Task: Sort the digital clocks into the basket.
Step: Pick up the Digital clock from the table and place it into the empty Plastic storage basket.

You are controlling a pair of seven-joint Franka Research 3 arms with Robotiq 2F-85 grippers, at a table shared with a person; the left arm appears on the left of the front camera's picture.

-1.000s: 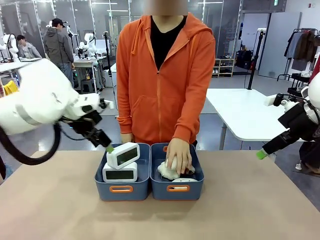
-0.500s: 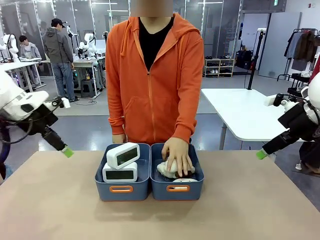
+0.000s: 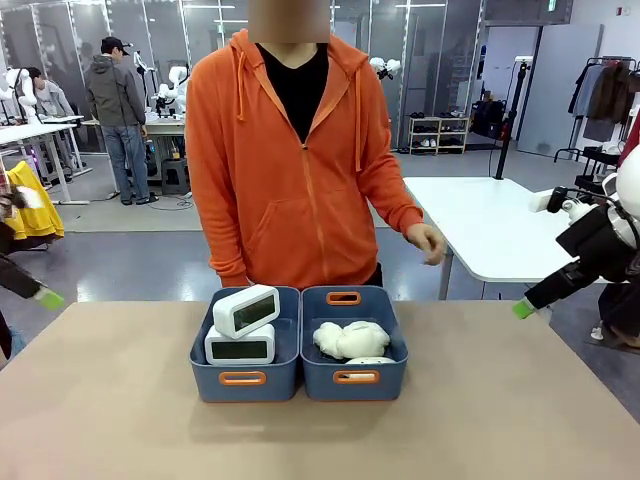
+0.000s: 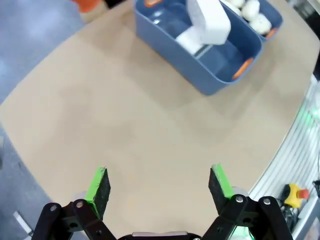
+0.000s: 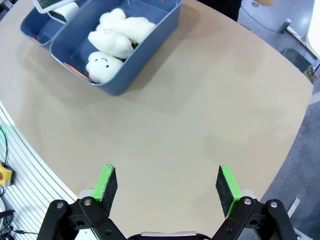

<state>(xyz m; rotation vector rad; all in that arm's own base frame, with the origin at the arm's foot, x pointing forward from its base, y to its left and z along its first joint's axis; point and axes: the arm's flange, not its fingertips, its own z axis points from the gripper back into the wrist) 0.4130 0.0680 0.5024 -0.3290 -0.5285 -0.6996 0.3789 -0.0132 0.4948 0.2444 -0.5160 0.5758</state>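
Digital clocks: two white boxes, both in the left-hand basket (image 3: 243, 358). The lower clock (image 3: 240, 348) stands at the near end, screen facing the robot. The upper clock (image 3: 246, 310) leans tilted on top of it, screen up and toward the robot.
Baskets: two dark blue tubs touching side by side mid-tabletop (image 3: 120, 420), orange handle slots at the ends. The right-hand basket (image 3: 354, 365) holds the plush toys (image 3: 350, 339).
Plush toys: cream, fluffy; in the right wrist view one shows a small drawn face (image 5: 103, 67).
Left gripper (image 4: 159, 186): jaws wide apart, nothing between the green pads. It hangs over bare tabletop, well apart from the baskets. In the front view part of the dark gripper with a green fingertip (image 3: 47, 297) shows at the far left edge.
Right gripper (image 5: 166, 185): jaws wide apart, empty, over bare tabletop, well away from the tubs. Front view shows a green tip (image 3: 523, 308) at the right, just off the tabletop's far edge.
Person: orange hooded jacket (image 3: 290, 180), standing at the far side behind the baskets. One hand (image 3: 428, 242) is raised off to the side, clear of the tubs.
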